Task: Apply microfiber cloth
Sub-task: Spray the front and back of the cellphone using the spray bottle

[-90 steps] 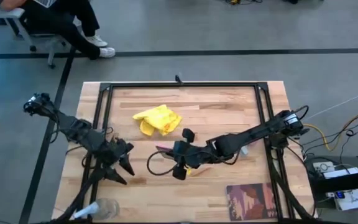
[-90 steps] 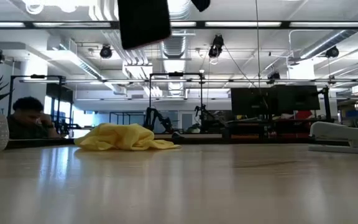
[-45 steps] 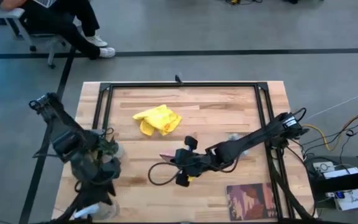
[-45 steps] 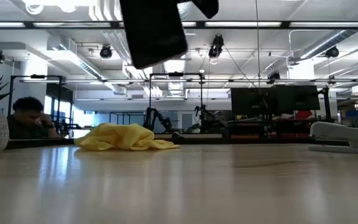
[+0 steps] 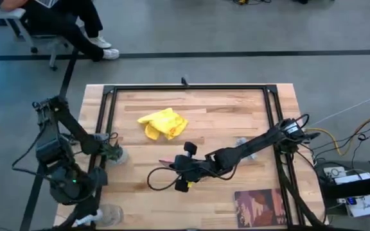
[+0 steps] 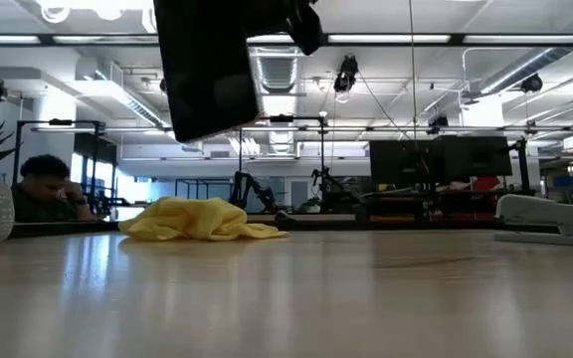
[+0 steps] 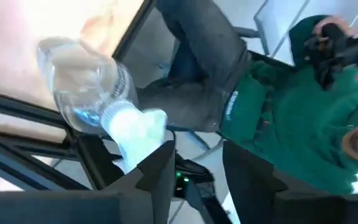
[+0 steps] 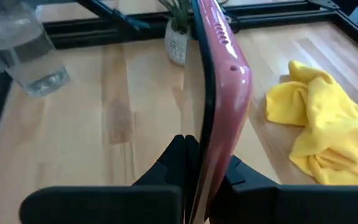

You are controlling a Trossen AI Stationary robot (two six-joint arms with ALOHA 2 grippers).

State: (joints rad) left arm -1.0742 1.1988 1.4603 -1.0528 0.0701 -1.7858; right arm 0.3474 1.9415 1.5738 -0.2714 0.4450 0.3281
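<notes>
The yellow microfiber cloth (image 5: 164, 123) lies bunched on the wooden table, far of centre, also seen in the low view (image 6: 199, 220) and the right wrist view (image 8: 319, 124). My right gripper (image 5: 179, 167) is near the table's middle, on the near side of the cloth, shut on a black phone in a pink case (image 6: 207, 65). My left gripper (image 7: 197, 180) is open at the table's near-left corner. It points at a clear spray bottle (image 7: 86, 87) with a white head. Whether a finger touches that head, I cannot tell. My right gripper pinches the phone between its two fingers, one on each flat face, at the phone's end nearest the wrist (image 8: 205, 152). The phone is edge-on to the wrist camera and reaches away from the fingers. It hangs tilted, high and clear of the table (image 6: 207, 65).
A small pot with a plant (image 5: 113, 154) stands at mid-left. A dark book (image 5: 259, 206) lies at the near right. A black frame (image 5: 185, 88) runs round the table. A person in green sits past the near-left corner, and another person beyond the far left.
My right gripper has carried the phone toward the table's left and near edges; in the low view the phone has come lower and looms larger. My left arm has swung off the table's mid-left toward the near-left corner, toward the spray bottle.
</notes>
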